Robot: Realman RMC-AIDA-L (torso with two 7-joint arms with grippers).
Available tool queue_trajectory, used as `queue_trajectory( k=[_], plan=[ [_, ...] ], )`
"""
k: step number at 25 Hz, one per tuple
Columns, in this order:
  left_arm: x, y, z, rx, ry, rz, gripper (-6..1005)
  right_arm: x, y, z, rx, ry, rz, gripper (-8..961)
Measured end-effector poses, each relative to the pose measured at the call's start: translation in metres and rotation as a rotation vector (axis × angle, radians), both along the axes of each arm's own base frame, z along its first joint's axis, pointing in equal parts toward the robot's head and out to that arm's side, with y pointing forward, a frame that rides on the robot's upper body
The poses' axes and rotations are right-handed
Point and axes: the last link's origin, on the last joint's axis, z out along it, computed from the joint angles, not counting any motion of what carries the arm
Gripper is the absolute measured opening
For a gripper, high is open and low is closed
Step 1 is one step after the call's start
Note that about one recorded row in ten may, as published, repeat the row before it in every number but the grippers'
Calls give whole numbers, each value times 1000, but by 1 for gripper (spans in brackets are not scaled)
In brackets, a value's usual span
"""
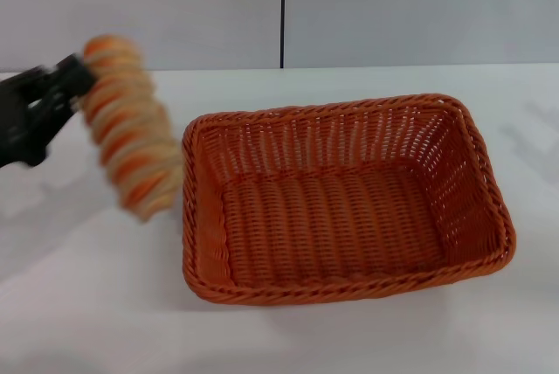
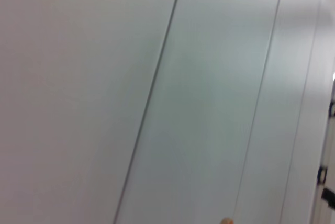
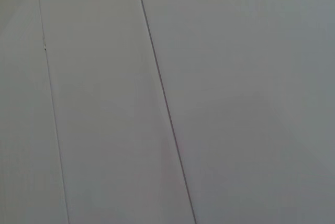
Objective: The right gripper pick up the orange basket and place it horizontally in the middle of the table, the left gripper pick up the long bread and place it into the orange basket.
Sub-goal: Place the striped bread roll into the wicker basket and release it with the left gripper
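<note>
Left gripper (image 1: 77, 86): reaching in from the left edge of the head view, raised above the table (image 1: 87, 304), clamping the upper end of the long bread (image 1: 129, 126).
Long bread: hanging tilted in the air, lower end just beside the basket's left rim, outside it.
Orange basket (image 1: 345, 204): sitting lengthwise across the middle of the table, holding nothing.
Right gripper: not appearing in any view; its wrist camera is facing a pale panelled wall (image 3: 235, 77).

Head cam looks down at table (image 1: 349, 339); both wrist cams face only wall panels (image 3: 235, 77).
</note>
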Motion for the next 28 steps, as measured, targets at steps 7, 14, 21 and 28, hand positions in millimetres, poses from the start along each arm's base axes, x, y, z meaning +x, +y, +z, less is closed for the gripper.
queue_trajectory(
  k=[7,14,21,28],
  plan=[
    [26,25,-51,-49,17,-47,117,2,-1,-2,-7,10,-8,616],
    [45,24,-90,-125,127,-171,105,3,-1,-1,-4,8,-12,616],
    [36,25,-100,-115,142,-85,219,2,4,0,-15,-17,1,616],
    [31,19,-98,-107,130,-68,436,0,9,3,-19,-36,15,616]
  ],
)
